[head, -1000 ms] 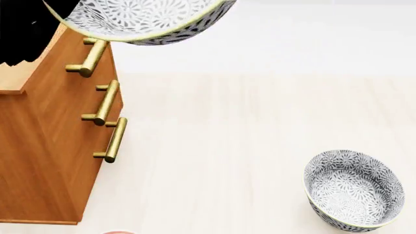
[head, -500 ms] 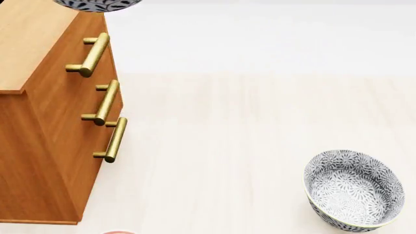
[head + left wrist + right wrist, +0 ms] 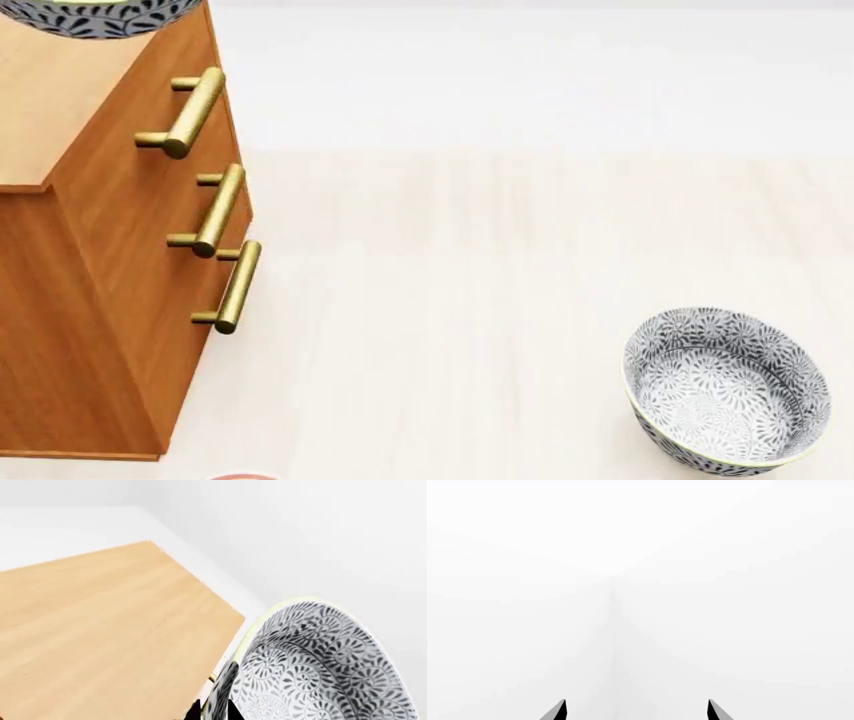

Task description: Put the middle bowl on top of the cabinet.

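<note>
The middle bowl (image 3: 100, 15), white with a dense grey-black floral pattern, shows only as its lower part at the head view's top left, over the far end of the cabinet (image 3: 120, 260). In the left wrist view the bowl (image 3: 320, 665) fills the space beside the cabinet's light wood top (image 3: 107, 640). My left gripper (image 3: 215, 711) is shut on its rim, one fingertip on each side of the wall. Whether the bowl touches the top I cannot tell. My right gripper (image 3: 637, 711) is open and empty, facing a blank white wall.
A second patterned bowl (image 3: 727, 390) sits on the pale floor at the right. The cabinet's front carries three brass bar handles (image 3: 211, 210). A sliver of a red-ringed plate (image 3: 240, 477) shows at the bottom edge.
The held bowl has moved left, from beside the cabinet's front edge to over its top. The floor bowl and cabinet have not moved.
</note>
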You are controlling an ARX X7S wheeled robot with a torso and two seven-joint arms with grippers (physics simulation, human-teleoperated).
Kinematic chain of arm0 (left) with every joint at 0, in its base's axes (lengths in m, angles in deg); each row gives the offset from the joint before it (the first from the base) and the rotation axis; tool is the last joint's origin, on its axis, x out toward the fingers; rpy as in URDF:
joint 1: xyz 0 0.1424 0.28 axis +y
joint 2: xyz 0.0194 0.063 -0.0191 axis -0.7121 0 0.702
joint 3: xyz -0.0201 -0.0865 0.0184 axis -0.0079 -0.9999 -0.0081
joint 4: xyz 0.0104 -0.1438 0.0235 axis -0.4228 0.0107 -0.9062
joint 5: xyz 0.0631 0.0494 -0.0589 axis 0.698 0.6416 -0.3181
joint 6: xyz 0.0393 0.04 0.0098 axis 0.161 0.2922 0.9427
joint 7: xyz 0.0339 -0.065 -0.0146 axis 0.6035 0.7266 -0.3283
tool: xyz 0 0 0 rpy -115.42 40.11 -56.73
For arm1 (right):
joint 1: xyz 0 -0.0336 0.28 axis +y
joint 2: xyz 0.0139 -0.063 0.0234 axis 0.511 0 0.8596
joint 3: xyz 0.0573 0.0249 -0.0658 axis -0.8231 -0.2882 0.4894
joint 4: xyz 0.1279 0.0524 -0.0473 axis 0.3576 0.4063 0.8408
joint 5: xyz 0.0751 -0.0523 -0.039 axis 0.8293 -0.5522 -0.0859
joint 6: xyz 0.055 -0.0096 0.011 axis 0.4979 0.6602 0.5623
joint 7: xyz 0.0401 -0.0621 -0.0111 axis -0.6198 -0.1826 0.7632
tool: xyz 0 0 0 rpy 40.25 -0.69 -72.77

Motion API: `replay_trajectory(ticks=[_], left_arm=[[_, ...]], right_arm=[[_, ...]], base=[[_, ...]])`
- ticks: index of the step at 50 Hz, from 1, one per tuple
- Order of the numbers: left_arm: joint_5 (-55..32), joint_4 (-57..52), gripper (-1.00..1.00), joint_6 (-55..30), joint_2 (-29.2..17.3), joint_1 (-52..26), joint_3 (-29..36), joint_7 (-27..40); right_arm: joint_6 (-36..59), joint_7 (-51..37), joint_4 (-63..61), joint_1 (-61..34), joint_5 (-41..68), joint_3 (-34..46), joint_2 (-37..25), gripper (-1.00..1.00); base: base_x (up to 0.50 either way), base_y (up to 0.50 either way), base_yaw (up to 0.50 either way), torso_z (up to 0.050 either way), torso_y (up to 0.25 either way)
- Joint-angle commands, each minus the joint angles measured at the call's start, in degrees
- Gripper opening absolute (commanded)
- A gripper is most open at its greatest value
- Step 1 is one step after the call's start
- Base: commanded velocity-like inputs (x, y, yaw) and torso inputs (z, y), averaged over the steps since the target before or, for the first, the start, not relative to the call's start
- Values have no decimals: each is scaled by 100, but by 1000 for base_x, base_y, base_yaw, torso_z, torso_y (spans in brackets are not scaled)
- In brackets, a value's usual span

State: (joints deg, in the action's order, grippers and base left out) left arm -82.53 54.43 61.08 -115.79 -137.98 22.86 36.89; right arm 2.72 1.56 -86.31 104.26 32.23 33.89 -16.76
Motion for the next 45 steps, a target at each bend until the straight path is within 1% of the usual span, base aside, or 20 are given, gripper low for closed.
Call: replay_trajectory(ticks=[1,11,19,20,31,45], left_arm=[[228,489,-100,133,-201,131,71,-204],[255,722,-100,177,-484,100,-10,-220],[308,982,-100,304,-710,359,-57,-502],[330,984,-100,378,-740,500,-63,-572],[420,1293,-100,447,-790,691,-14,-770],[537,1517,-100,414,-957,603,10,-869]], right_arm=[[2,6,-1,0,-10,-7,0,100],[-7,57,8,0,59,-76,0,100],[-2,40,-6,0,58,-75,0,100],[4,31,-16,0,40,-59,0,100],[92,-23,-113,0,-41,-1,0,100],[118,-40,-160,0,-108,48,0,100]], base=[[0,0,0,0,0],[0,0,0,0,0],[0,0,0,0,1],[0,0,0,0,0],[0,0,0,0,0],[0,0,0,0,1]])
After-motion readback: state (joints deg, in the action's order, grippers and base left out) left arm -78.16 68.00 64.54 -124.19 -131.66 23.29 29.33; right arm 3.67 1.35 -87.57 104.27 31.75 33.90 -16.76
